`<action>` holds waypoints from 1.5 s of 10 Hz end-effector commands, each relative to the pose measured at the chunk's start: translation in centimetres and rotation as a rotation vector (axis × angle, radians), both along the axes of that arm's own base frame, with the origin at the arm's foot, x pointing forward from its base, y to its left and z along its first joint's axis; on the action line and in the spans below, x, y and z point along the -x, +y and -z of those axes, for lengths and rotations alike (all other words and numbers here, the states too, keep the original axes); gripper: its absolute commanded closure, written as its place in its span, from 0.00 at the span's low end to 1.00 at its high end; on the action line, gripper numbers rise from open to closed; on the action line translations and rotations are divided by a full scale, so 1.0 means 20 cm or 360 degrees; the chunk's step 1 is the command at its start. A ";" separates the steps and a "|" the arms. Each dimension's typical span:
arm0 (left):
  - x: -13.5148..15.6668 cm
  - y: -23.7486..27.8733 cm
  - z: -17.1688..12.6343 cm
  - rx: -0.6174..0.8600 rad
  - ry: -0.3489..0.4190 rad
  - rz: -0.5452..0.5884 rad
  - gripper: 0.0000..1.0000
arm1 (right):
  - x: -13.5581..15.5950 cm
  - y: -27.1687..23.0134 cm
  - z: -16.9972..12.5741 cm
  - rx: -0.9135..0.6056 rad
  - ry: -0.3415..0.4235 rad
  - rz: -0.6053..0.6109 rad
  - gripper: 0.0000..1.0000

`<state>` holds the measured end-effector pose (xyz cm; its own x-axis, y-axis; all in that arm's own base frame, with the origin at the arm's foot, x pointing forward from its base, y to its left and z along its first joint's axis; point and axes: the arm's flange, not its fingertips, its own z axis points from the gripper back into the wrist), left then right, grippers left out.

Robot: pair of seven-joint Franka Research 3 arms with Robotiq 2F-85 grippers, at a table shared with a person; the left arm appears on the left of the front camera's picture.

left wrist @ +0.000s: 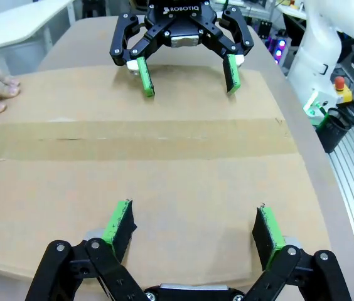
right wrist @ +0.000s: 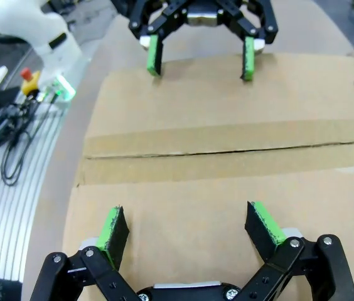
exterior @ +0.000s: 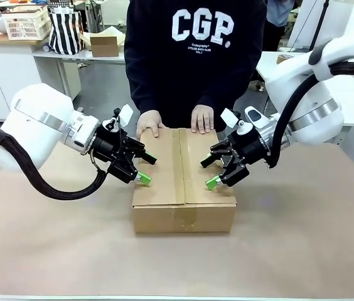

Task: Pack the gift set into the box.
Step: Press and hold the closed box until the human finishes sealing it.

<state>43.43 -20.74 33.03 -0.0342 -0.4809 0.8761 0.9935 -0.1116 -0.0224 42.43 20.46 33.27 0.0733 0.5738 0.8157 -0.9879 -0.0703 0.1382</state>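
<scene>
Worktop (exterior: pixel 302 238) is covered in brown paper and pretty bare. The person stands at the middle of its far edge.

The box (exterior: pixel 183 188) sits mid worktop, nearer the far edge than the robot's edge, long side running front to back. All the top flaps are folded down flat, so whatever's inside is hidden. Can't tell if the gift set is in there already, tbh.

Left gripper (exterior: pixel 147 169) hangs at the box's left side and right gripper (exterior: pixel 209 172) at its right side, both tilted inward and down over the lid. Jaws on both are spread wide w/ nothing between them. The wrist views show the green pads low over the cardboard, but I can't tell if any pad is touching. My guess: they're placed symmetrically to press the flaps flat from both sides, or to catch a flap edge.

The person has one hand (exterior: pixel 150 123) and the other hand (exterior: pixel 202 118) flat on the far end of the lid, prob steadying it so the box doesn't slide.

The center seam (exterior: pixel 183 166) has a strip of tape along it, though the right wrist view shows a dark slit there, so it may not be sealed.

In the way: the person's fingers near the far flap corners, and the two grippers face each other.

Well behind: small carton (exterior: pixel 105 44), striped bag (exterior: pixel 65 31).
</scene>
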 end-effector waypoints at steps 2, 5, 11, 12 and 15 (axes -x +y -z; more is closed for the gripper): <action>0.00 0.00 0.01 0.0004 0.0004 -0.0004 0.00 | 0.00 0.00 0.02 -0.0005 -0.0018 0.0014 0.00; 0.00 0.00 0.01 0.0004 0.0004 -0.0004 0.00 | 0.00 0.00 0.02 -0.0005 -0.0018 0.0014 0.00; 0.00 0.00 0.01 0.0004 0.0004 -0.0004 0.00 | 0.00 0.00 0.02 -0.0005 -0.0018 0.0014 0.00; 0.00 0.00 0.01 0.0004 0.0004 -0.0004 0.00 | 0.00 0.00 0.02 -0.0005 -0.0018 0.0014 0.00; 0.00 0.00 0.01 0.0004 0.0004 -0.0004 0.00 | 0.00 0.00 0.02 -0.0005 -0.0018 0.0014 0.00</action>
